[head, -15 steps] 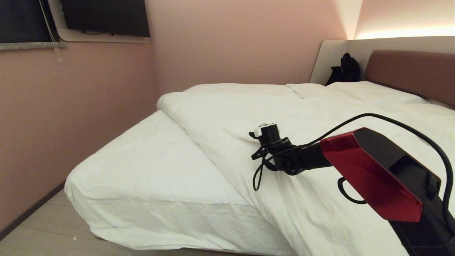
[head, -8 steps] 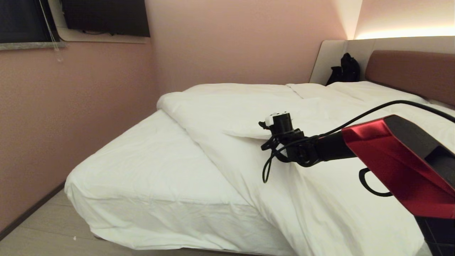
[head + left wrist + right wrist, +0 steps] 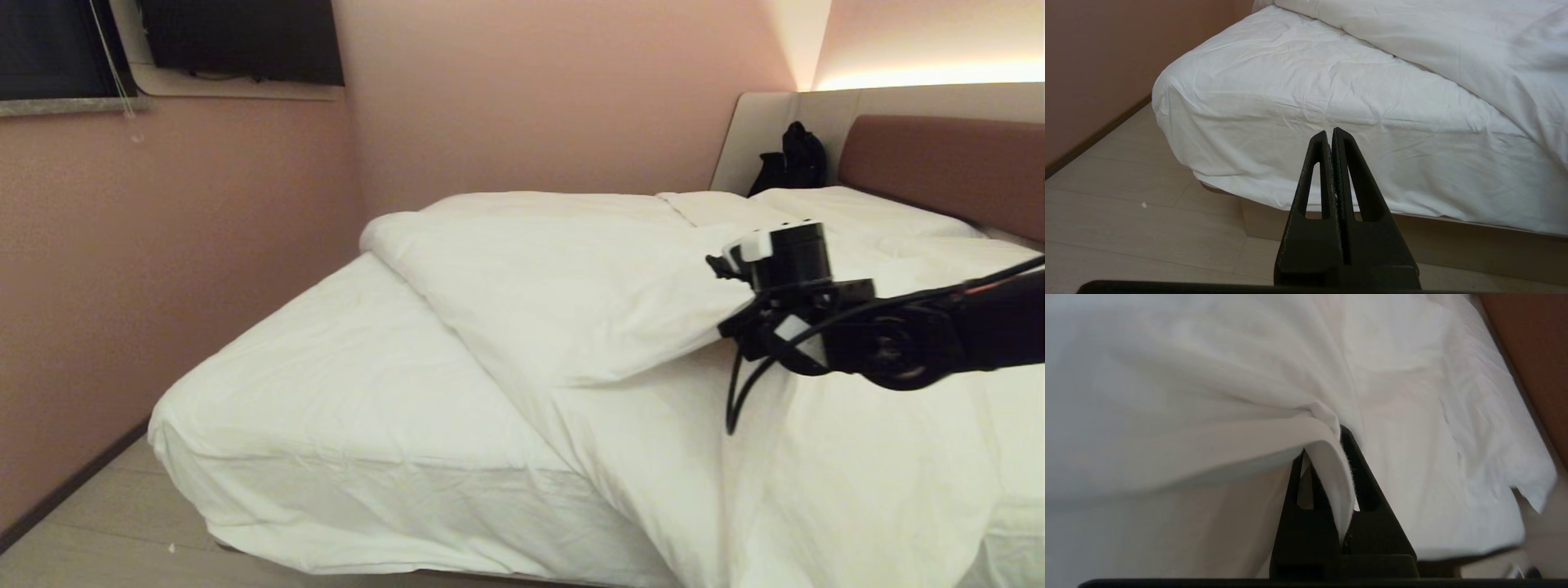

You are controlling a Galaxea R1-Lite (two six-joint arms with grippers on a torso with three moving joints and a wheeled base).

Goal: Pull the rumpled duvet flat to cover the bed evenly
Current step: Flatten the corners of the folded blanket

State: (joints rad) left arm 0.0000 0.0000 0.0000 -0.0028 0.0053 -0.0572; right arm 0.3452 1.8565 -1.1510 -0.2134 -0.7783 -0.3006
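Note:
The puffy white duvet [image 3: 571,278] lies bunched over the right part of the bed [image 3: 326,384], leaving the sheeted mattress bare on the left toward the foot. My right gripper [image 3: 732,317] is raised above the bed's middle right, shut on a fold of the duvet [image 3: 1208,396] and holding a broad flap up off the layer below. In the right wrist view the cloth runs between the right gripper's [image 3: 1331,443] black fingers. My left gripper [image 3: 1329,132] is shut and empty, low by the foot corner of the mattress [image 3: 1310,94].
A reddish-brown headboard [image 3: 955,167] and white pillows [image 3: 857,208] are at the far right, with a black bag [image 3: 792,159] against the beige panel. A pink wall [image 3: 122,269] runs close along the bed's left side. Pale floor [image 3: 1126,228] shows before the bed's base [image 3: 1453,241].
My right gripper has swung right and upward toward the headboard, dragging the pinched duvet fold with it. The lifted flap has grown much larger. The left arm has stayed still.

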